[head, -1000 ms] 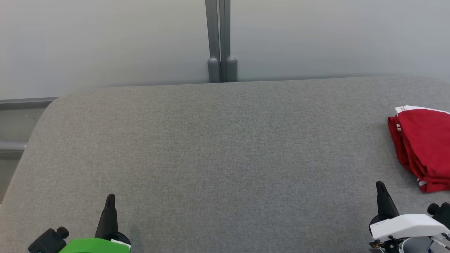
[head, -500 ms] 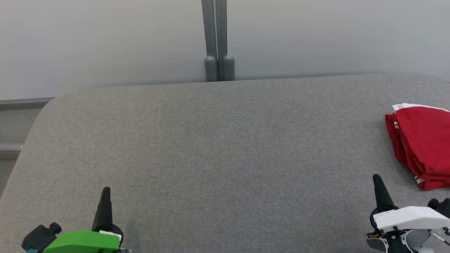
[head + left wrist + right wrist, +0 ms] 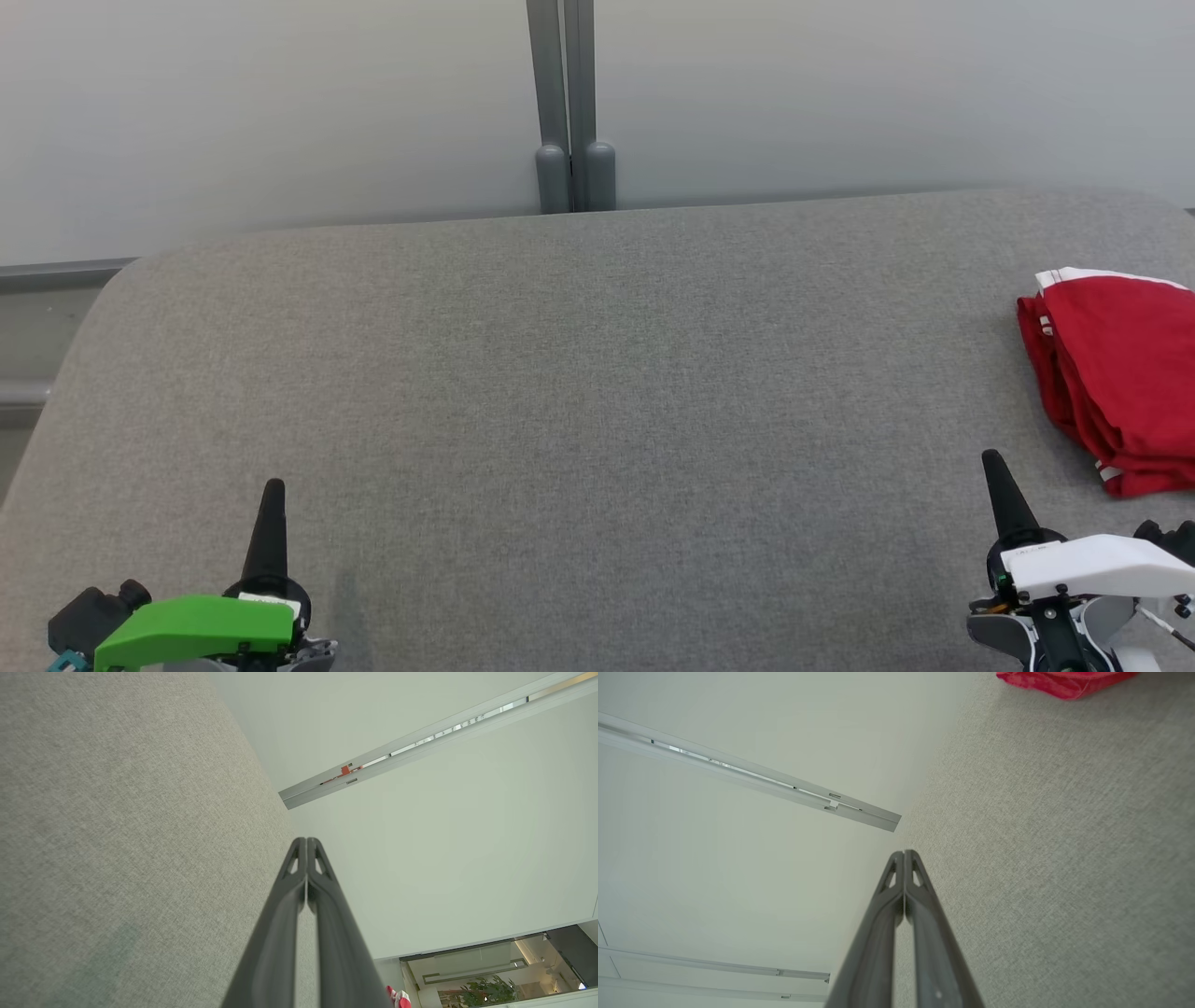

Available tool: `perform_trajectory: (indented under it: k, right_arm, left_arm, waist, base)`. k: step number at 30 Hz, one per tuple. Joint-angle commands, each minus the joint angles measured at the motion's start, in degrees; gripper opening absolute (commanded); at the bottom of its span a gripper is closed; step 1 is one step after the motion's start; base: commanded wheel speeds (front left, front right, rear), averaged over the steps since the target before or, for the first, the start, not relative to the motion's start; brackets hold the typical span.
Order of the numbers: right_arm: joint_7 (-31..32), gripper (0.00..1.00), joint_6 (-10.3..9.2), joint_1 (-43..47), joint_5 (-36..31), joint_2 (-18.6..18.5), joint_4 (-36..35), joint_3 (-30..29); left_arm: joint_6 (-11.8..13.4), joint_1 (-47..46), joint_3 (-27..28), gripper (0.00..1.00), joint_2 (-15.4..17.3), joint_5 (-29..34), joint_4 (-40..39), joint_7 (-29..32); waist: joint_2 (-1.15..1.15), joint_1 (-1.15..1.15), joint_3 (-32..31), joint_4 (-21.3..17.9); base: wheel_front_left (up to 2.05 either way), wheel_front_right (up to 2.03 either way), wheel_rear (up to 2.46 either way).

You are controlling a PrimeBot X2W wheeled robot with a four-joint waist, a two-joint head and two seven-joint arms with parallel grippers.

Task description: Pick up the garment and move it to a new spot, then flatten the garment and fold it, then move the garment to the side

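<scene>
A: right gripper (image 3: 991,459) status?
B: Fingers pressed together, nothing between them. Parked at the near right edge, pointing away from the robot. Same for left gripper (image 3: 272,487), near left.
A: And the garment (image 3: 1116,373)?
B: Red, white trim, folded into a bunch at the far right of the grey fabric surface (image 3: 597,373), just beyond the right gripper, not touching it. Cut off by the frame edge.
A: Behind it?
B: Pale wall (image 3: 280,112), grey post (image 3: 564,103) mid-back.

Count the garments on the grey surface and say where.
1. The red garment lies at the far right of the grey surface, ahead of the right pincer; the head view's edge cuts it off, so more could lie beyond.
</scene>
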Motion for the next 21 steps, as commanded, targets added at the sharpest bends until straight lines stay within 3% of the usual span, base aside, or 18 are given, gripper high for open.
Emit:
perform_trajectory:
  k: [1, 21]
  right_arm:
    - [0.45, 0.00, 0.03, -1.35, 1.62, -0.38, -0.37, 0.04]
    - [3.07, 0.00, 0.03, -2.86, 12.26, -0.46, -0.17, 0.29]
  left_arm:
    - [-0.18, -1.54, 0.43, 0.00, 0.44, -1.70, -0.24, 0.31]
    - [-0.24, -3.48, 1.95, 0.00, 0.36, -10.70, 0.08, 3.07]
  waist:
    - [0.00, 0.00, 0.04, -0.06]
    - [0.00, 0.00, 0.53, -0.79]
  base:
    - [0.00, 0.00, 0.00]
    - [0.00, 0.00, 0.00]
